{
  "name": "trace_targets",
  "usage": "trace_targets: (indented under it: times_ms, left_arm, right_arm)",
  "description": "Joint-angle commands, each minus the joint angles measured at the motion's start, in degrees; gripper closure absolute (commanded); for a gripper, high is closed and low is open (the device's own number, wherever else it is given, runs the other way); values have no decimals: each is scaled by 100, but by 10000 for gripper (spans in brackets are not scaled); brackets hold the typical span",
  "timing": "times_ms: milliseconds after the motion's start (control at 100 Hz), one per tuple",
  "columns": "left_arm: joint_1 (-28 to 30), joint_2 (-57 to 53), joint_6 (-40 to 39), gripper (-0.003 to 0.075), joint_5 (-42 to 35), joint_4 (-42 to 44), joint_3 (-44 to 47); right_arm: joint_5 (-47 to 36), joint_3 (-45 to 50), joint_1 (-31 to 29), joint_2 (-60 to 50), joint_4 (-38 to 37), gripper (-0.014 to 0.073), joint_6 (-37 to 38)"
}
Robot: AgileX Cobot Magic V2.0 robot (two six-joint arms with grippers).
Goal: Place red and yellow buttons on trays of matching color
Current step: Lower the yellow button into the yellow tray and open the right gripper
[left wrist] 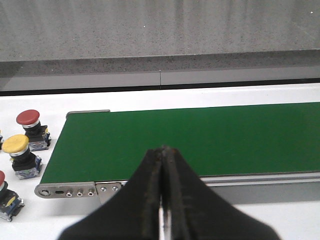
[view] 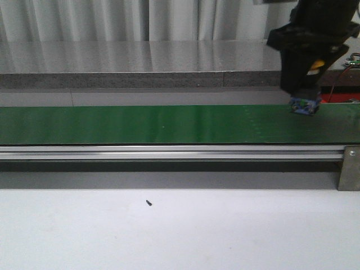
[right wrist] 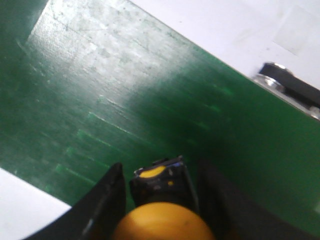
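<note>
A: Nearest to us in the front view is the bare white table, with one tiny dark speck on it. Beyond it runs the metal rail, then the green belt.

B: And at the belt's right end our right gripper hangs low over the green, grasping a yellow button. The right wrist view shows the cap between the fingers, the dark base pointing down at the belt.

A: Our left gripper is clenched on nothing, jaws pressed together, hovering high, well back from the belt's near edge. Off that end, on the table, stand a red button, another yellow one, and a third cut by the frame.

B: The risk, we judge: the grip seems to sit high on the button, near the rounded cap. If that is so, it could twist or slip as we carry it.

A: Worse, we see no trays in any view. We cannot tell where the yellow one lies, so a wrong drop is possible.

B: The right arm's upper part is also cropped, and we cannot tell whether the base touches the belt.
</note>
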Motion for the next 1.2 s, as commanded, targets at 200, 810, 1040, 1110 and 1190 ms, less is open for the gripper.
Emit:
trace_targets:
  times_ms: [200, 810, 1040, 1110, 1190]
  left_arm:
    - [-47, 36, -24, 740, -426, -41, -148]
    - [-47, 36, -24, 740, -426, -41, -148]
    - [-47, 36, -24, 740, -426, -41, -148]
    - [-47, 36, -24, 740, -426, -41, -148]
    - [-47, 36, -24, 740, -426, -41, -148]
  right_arm:
    - [494, -18, -1414, -1122, 224, 507, 40]
    - [-968, 1994, -3566, -1167, 941, 507, -62]
    - [-1229, 2249, -3316, -823, 1023, 507, -76]
    - [-1252, 2249, -3275, -709, 1023, 507, -76]
    - [-1315, 2249, -3269, -593, 1023, 507, -76]
